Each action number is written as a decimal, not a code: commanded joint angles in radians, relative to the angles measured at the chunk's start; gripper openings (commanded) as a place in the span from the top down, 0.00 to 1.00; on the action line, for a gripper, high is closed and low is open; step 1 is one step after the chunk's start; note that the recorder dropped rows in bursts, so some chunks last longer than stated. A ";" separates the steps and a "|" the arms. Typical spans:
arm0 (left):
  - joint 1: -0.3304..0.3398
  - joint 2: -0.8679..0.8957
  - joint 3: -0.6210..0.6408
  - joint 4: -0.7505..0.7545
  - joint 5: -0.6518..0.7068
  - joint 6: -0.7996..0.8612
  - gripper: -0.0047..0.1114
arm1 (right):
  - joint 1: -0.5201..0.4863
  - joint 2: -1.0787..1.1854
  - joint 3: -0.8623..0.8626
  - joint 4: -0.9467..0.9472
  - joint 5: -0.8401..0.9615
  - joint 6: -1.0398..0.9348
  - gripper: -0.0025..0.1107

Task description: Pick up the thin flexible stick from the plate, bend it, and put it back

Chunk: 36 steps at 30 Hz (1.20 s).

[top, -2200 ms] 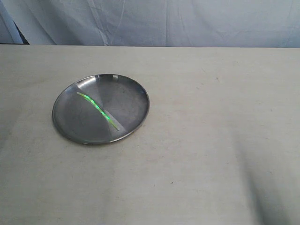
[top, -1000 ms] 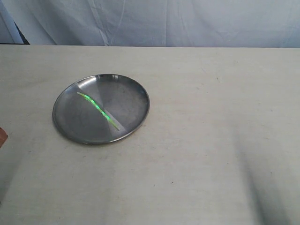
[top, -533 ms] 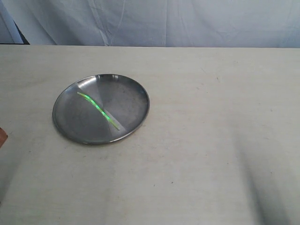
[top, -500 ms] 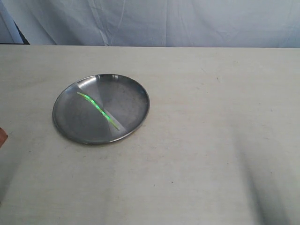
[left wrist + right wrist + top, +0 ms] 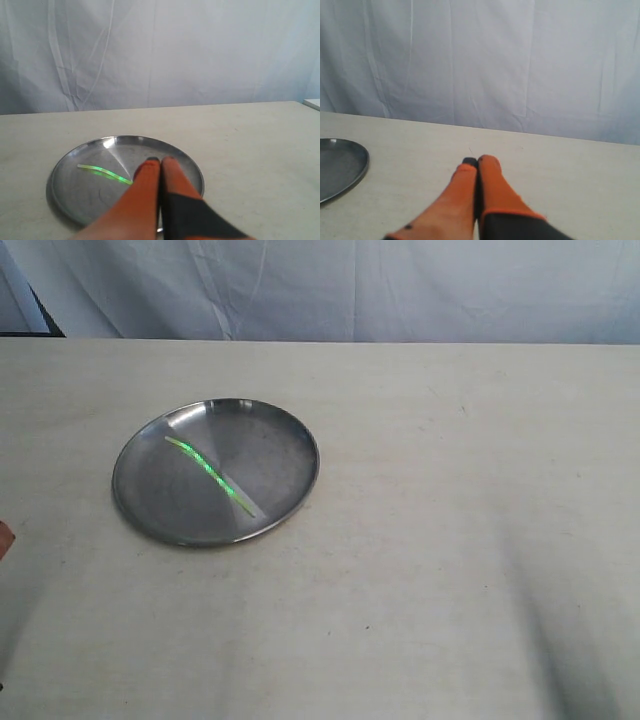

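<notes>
Thin flexible stick (image 5: pixel 210 473) lies diagonally inside plate (image 5: pixel 272 452)

- The left gripper (image 5: pixel 160 161) is closed; its two orange fingers (image 5: pixel 145 185) lie pressed side by side, with no gap at the tips
- Seen from its own wrist camera, the fingers taper forward to blunt ends; one tip is dark, the other orange; a black patch covers the lower part of one finger
- In the exterior view only a small orange sliver (image 5: pixel 4 538) shows at the left edge, seemingly part of this gripper; the arm behind it is out of frame
- The right gripper (image 5: pixel 477 161) is likewise closed; its orange fingers (image 5: pixel 460 195) touch along their length; one tip is dark, the other orange; a black section begins nearer the wrist
</notes>
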 commanded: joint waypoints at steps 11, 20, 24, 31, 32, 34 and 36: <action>0.005 -0.006 0.004 -0.008 0.005 -0.001 0.96 | -0.005 -0.004 0.002 0.001 -0.004 -0.001 0.98; 0.005 -0.006 0.004 -0.008 0.005 -0.001 0.96 | -0.005 -0.004 0.002 0.001 -0.005 -0.001 0.98; 0.005 -0.006 0.004 -0.008 0.005 -0.001 0.96 | -0.005 -0.004 0.002 0.001 -0.005 -0.001 0.98; 0.005 -0.006 0.004 -0.008 0.003 -0.001 0.96 | -0.005 -0.004 0.002 0.001 -0.005 -0.001 0.98; 0.005 -0.006 0.004 -0.008 0.003 -0.001 0.96 | -0.005 -0.004 0.002 0.001 -0.005 -0.001 0.98; 0.005 -0.006 0.004 -0.008 0.008 0.013 0.96 | -0.005 -0.004 0.002 0.001 -0.005 -0.001 0.98; 0.005 -0.006 0.004 -0.008 0.031 0.096 0.96 | -0.005 -0.004 0.002 0.001 -0.005 -0.001 0.98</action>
